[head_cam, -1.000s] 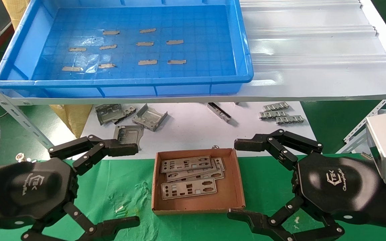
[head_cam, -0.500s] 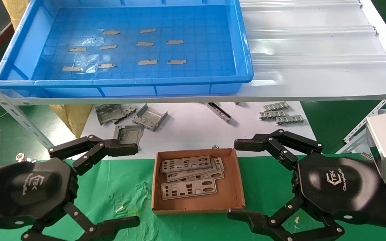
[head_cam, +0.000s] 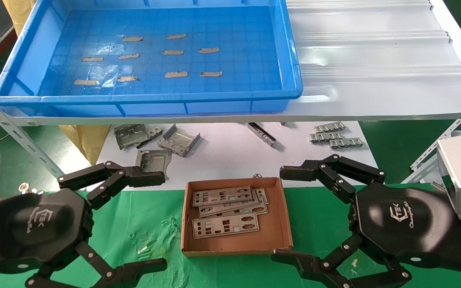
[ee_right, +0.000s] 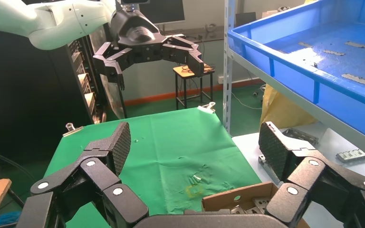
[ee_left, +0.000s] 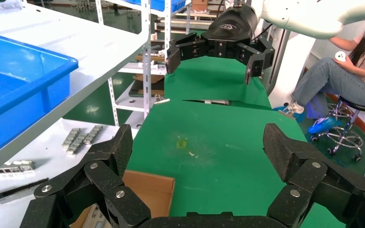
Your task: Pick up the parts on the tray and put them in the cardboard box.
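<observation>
Looks basically done: tray (head_cam: 18, 60) upper left has only small tan strips in it, parts (head_cam: 225, 208) sit in the cardboard box (head_cam: 278, 228). Left gripper (head_cam: 150, 222) and right gripper (head_cam: 290, 216) flank it, fingers spread, holding nothing, so probably nothing left to grab in the tray.

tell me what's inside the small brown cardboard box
The small brown cardboard box holds a fanned stack of thin silver-grey metal plates with cut-outs. At least four edges show; the overlap hides any below.

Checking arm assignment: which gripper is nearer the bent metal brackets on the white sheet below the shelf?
Left. The left gripper has its upper finger right beside the bent brackets; the right gripper sits beyond the cardboard box.
</observation>
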